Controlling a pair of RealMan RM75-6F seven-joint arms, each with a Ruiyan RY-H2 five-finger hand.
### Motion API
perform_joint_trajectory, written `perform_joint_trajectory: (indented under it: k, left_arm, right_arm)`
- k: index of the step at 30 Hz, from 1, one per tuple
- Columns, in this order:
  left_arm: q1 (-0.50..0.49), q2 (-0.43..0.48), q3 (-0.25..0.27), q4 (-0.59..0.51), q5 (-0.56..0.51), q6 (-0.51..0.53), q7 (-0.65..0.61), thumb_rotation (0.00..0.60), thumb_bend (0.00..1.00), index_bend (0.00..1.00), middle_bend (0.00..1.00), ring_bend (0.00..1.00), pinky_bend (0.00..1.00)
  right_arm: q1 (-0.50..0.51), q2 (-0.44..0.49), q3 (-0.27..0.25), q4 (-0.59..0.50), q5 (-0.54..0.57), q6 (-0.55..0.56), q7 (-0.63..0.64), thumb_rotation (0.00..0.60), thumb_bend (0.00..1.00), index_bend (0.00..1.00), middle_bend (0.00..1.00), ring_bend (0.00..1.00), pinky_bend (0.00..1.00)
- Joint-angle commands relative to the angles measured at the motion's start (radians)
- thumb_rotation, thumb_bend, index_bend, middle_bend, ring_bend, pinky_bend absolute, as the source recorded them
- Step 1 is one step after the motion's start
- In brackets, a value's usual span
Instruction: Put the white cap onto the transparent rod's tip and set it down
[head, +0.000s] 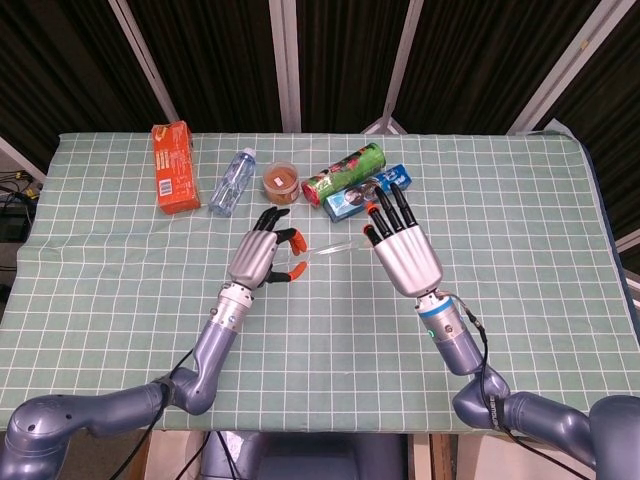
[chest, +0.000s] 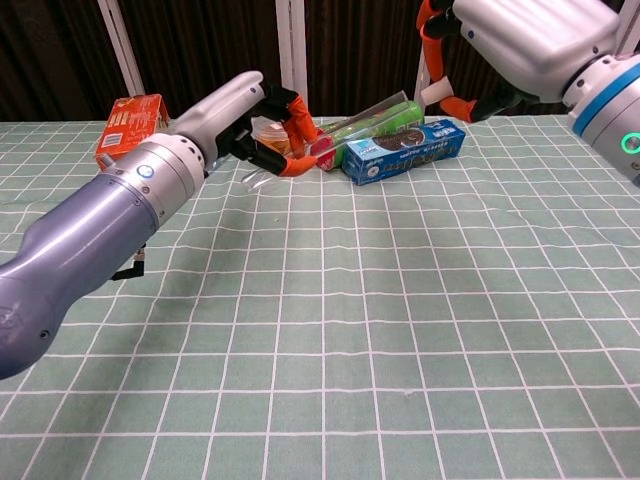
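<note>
Transparent plastic rod (chest: 330, 139) slants above the green gridded worktop (chest: 400, 300), pinched at its lower end by the left hand (chest: 262, 125). The right hand (chest: 470, 45) pinches the small white cap (chest: 431, 95) just beyond its upper tip. Line up both axes, then push gently.

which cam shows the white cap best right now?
Chest view: the white cap shows clearly in the right hand, apart from the transparent rod held by the left hand. In head view the right hand hides the cap.
</note>
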Motion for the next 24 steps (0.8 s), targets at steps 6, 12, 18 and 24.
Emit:
perform_joint_trajectory:
  k: [6, 12, 18, 24]
  left_arm:
    - [0.004, -0.014, 0.007, 0.039, 0.036, 0.03, -0.041, 0.6, 0.79, 0.57, 0.57, 0.11, 0.0]
    - [0.005, -0.018, 0.015, 0.061, 0.048, 0.031, -0.056, 0.6, 0.79, 0.57, 0.57, 0.11, 0.0]
    - [0.006, -0.025, 0.019, 0.082, 0.055, 0.032, -0.071, 0.6, 0.79, 0.56, 0.57, 0.11, 0.0]
    - [0.004, -0.034, 0.017, 0.093, 0.06, 0.034, -0.08, 0.6, 0.79, 0.56, 0.57, 0.11, 0.0]
  right_arm:
    - [-0.002, 0.001, 0.006, -0.012, 0.008, 0.0, 0.003, 0.6, 0.34, 0.61, 0.28, 0.08, 0.0]
    - [0.0, 0.002, 0.019, -0.024, 0.02, -0.001, 0.009, 0.6, 0.34, 0.61, 0.28, 0.08, 0.0]
    - [-0.001, 0.006, 0.031, -0.05, 0.042, -0.008, 0.029, 0.6, 0.34, 0.61, 0.28, 0.08, 0.0]
    - [0.0, 0.008, 0.035, -0.074, 0.05, -0.015, 0.039, 0.6, 0.34, 0.61, 0.28, 0.08, 0.0]
